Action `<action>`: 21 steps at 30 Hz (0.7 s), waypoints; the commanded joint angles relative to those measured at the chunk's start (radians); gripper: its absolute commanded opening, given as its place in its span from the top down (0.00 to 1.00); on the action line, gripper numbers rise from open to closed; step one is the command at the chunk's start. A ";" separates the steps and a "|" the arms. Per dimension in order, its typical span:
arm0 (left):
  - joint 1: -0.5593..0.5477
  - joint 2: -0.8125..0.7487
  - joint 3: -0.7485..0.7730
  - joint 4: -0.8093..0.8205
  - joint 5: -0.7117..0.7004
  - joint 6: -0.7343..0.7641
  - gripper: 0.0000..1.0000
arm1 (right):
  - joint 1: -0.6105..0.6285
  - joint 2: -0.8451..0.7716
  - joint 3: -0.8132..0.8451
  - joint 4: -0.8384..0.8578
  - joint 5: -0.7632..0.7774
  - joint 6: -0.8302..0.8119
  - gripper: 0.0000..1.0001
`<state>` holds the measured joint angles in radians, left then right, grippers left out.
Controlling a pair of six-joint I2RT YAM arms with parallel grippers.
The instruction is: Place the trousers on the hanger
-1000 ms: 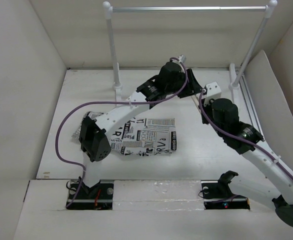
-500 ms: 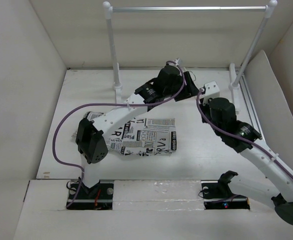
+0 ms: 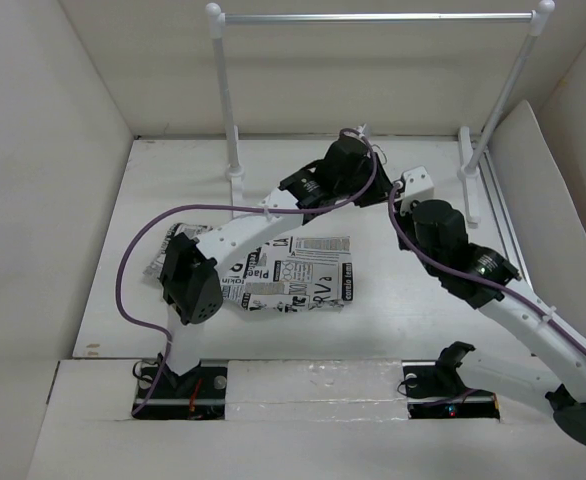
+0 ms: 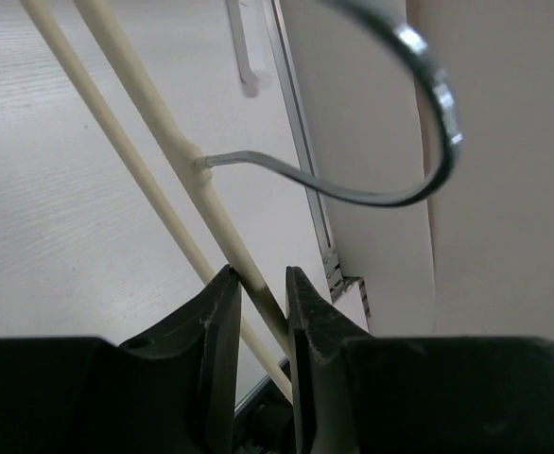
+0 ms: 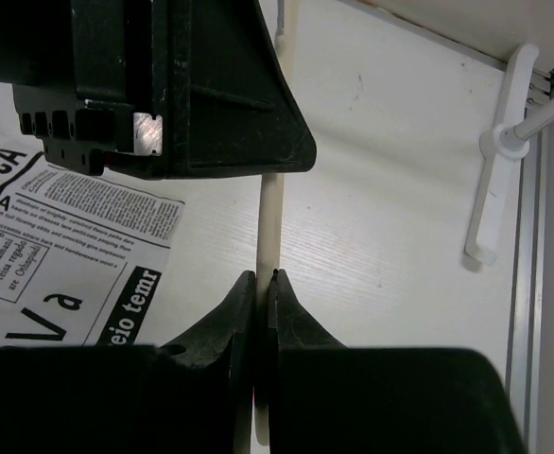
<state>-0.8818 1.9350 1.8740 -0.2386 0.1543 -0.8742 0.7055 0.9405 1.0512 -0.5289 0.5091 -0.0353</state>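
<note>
The trousers [image 3: 298, 270], white with black newspaper print, lie folded flat on the table in front of the arms; a corner shows in the right wrist view [image 5: 60, 218]. The hanger, cream with thin bars [image 4: 154, 123] and a metal hook [image 4: 428, 104], is held off the table at mid-back. My left gripper [image 4: 256, 284] stands slightly open around a hanger bar just below the hook. My right gripper [image 5: 263, 276] is shut on a hanger bar [image 5: 269, 213], right next to the left gripper's body [image 5: 164, 85]. In the top view the arms mostly hide the hanger.
A metal rail [image 3: 373, 17] on two white posts [image 3: 223, 90] spans the back of the table. Its right foot [image 5: 499, 142] stands near both grippers. White walls close in on the left, back and right [image 3: 563, 180].
The right wrist has barely moved. The left arm's elbow has shifted a little. The trousers have not moved.
</note>
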 commanded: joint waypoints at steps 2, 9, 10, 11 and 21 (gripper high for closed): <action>-0.005 -0.019 0.004 0.032 -0.001 0.006 0.85 | 0.014 -0.019 0.015 0.041 0.011 0.017 1.00; -0.005 -0.077 -0.139 0.119 0.033 -0.022 1.00 | 0.023 -0.037 0.055 -0.027 -0.065 0.034 0.45; -0.005 -0.099 -0.182 0.184 0.034 -0.026 1.00 | 0.011 -0.032 0.076 -0.060 -0.105 0.064 0.36; -0.005 -0.120 -0.270 0.212 0.036 -0.035 1.00 | 0.000 -0.029 0.119 -0.100 -0.166 0.071 0.28; -0.034 -0.260 -0.651 0.455 0.036 -0.144 1.00 | -0.098 -0.135 -0.032 -0.160 -0.452 0.152 0.40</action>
<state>-0.8841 1.7840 1.2598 0.0574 0.2008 -0.9810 0.6319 0.8268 1.0775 -0.7059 0.1795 0.0608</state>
